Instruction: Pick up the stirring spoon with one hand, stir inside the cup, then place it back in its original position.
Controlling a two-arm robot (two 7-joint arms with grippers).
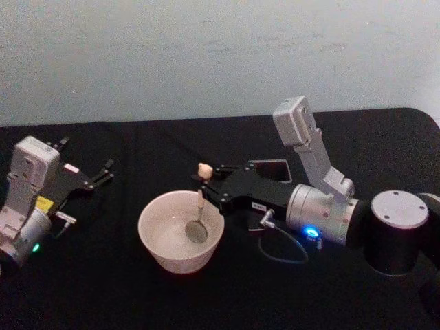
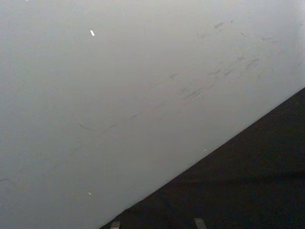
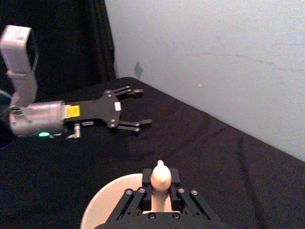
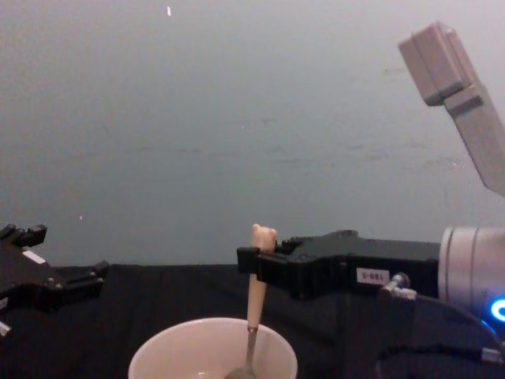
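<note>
The cream-white cup (image 1: 180, 232) stands on the black table in front of me. My right gripper (image 1: 204, 184) is shut on the cream handle of the stirring spoon (image 1: 199, 206), just under its eared knob. The spoon hangs upright, its shiny bowl down inside the cup near the bottom. From the chest, the spoon (image 4: 254, 316) drops into the cup (image 4: 213, 355) from my right gripper (image 4: 251, 267). The right wrist view has the spoon knob (image 3: 160, 176) between the fingers above the cup rim (image 3: 112, 198). The dark grey holder (image 1: 271, 169) sits behind my right arm, mostly hidden. My left gripper (image 1: 106, 172) is open, parked at the left.
A pale wall runs along the back edge of the black table (image 1: 206, 144). A thin cable (image 1: 282, 247) loops under my right wrist, to the right of the cup. My left gripper (image 3: 136, 107) shows open, well beyond the cup.
</note>
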